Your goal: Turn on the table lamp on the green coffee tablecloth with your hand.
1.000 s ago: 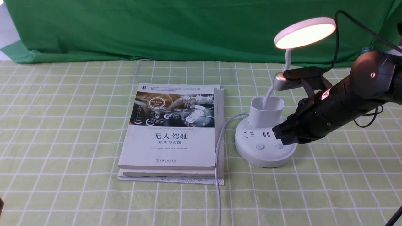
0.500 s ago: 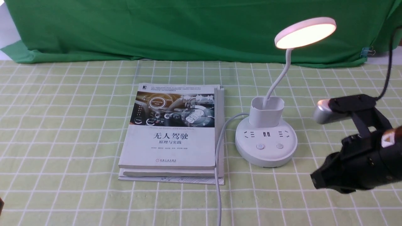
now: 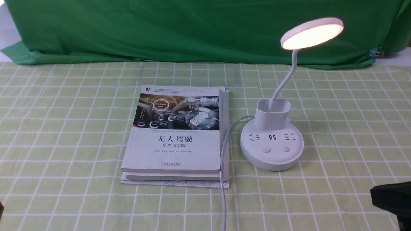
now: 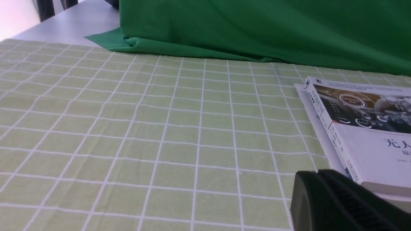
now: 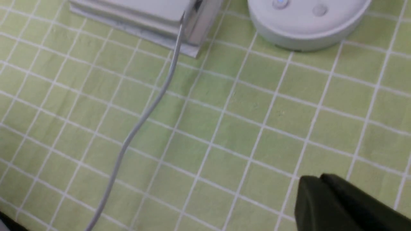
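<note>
The white table lamp (image 3: 272, 146) stands on the green coffee tablecloth (image 3: 64, 134), right of centre. Its disc head (image 3: 312, 33) glows warm. The left button (image 3: 266, 149) on its base shows a faint blue light. My right gripper (image 3: 374, 192) is shut and empty at the front right corner, well away from the lamp; in the right wrist view (image 5: 316, 179) it hangs over bare cloth with the lamp base (image 5: 308, 19) beyond it. My left gripper (image 4: 316, 173) is shut and empty, raised above the table, short of the books.
Two stacked books (image 3: 176, 134) lie left of the lamp, also in the left wrist view (image 4: 362, 128). The lamp's grey cable (image 3: 223, 179) runs along their right edge to the front. A dark green backdrop cloth (image 3: 192, 29) hangs behind.
My right arm has drawn back from the lamp base toward the front right, down to the frame's corner. The lamp head is lit in all frames.
</note>
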Controlling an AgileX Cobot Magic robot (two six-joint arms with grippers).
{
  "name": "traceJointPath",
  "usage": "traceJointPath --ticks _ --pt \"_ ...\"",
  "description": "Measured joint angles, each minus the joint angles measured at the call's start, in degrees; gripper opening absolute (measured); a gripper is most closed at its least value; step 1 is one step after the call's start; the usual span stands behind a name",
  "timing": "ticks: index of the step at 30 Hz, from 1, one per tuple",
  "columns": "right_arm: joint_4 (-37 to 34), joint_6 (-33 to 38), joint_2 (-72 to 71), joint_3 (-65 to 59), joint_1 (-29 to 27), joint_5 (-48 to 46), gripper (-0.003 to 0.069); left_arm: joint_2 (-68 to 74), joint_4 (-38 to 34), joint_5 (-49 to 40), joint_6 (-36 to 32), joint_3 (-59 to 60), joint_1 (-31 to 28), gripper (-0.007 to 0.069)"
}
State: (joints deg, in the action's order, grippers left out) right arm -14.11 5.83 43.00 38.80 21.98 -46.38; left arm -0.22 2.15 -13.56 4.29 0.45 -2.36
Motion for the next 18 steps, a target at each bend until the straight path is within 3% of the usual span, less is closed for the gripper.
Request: traceJointPath --ticks 3,6,11,18 --pt "0.80 4.59 -5.41 -6.07 -1.34 9.17 0.0025 0.00 0.00 0.00 0.00 0.00 0.00 0.0003" --pt "0.57 9.44 -15.32 -15.92 -6.45 18.93 0.0025 0.00 0.00 0.00 0.00 0.00 0.00 0.0003" --pt "0.57 11.43 -31.64 -32.76 -15.26 31.48 0.0025 0.00 0.00 0.00 0.00 0.00 0.00 0.0003" --pt "0.62 11.83 -39.93 -39.20 -19.19 34.45 0.0025 0.00 0.00 0.00 0.00 0.00 0.00 0.0003"
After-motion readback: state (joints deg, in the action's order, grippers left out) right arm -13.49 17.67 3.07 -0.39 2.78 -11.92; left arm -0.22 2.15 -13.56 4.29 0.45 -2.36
